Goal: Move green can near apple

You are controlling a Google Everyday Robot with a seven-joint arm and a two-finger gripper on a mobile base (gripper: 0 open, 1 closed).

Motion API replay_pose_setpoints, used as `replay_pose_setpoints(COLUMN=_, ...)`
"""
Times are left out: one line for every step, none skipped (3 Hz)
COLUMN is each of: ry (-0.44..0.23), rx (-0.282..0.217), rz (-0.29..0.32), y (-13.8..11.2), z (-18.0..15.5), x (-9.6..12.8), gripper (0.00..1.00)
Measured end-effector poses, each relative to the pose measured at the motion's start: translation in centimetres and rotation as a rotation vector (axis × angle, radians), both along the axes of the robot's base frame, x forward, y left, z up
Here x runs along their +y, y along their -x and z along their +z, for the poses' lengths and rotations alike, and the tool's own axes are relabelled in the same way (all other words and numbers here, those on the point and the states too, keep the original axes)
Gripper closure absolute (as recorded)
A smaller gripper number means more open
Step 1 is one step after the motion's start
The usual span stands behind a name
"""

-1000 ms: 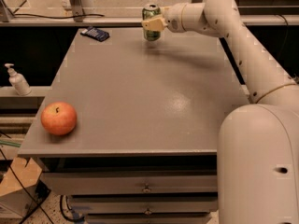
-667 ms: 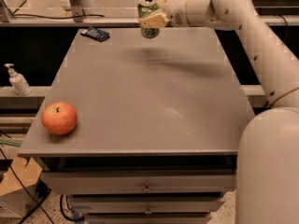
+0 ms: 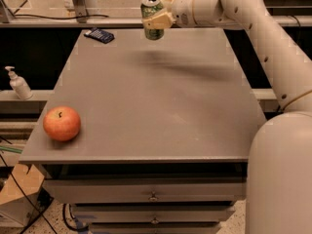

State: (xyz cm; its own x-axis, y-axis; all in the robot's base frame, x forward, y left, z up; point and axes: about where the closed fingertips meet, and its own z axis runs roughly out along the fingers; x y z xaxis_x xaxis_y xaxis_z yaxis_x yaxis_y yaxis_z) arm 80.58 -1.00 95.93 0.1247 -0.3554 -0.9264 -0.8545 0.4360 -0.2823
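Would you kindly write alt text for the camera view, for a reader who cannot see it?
The white robot arm's claw holds a small green drink can in the air above the far edge of a grey table. A round red-orange apple sits apart at the table's near left corner.

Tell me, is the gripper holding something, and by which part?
Yes. The gripper holds the green can by its side, about halfway up, in the air over the far end of the table.
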Motion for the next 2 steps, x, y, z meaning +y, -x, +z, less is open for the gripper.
replay_pose_setpoints(ry=0.056, rx=0.010, rz=0.076, y=1.5, z=-0.2, x=2.1, gripper=1.00)
replay_pose_setpoints(ry=0.108, rx=-0.002, rz=0.185, y=5.8, z=0.9, x=4.2, gripper=1.00)
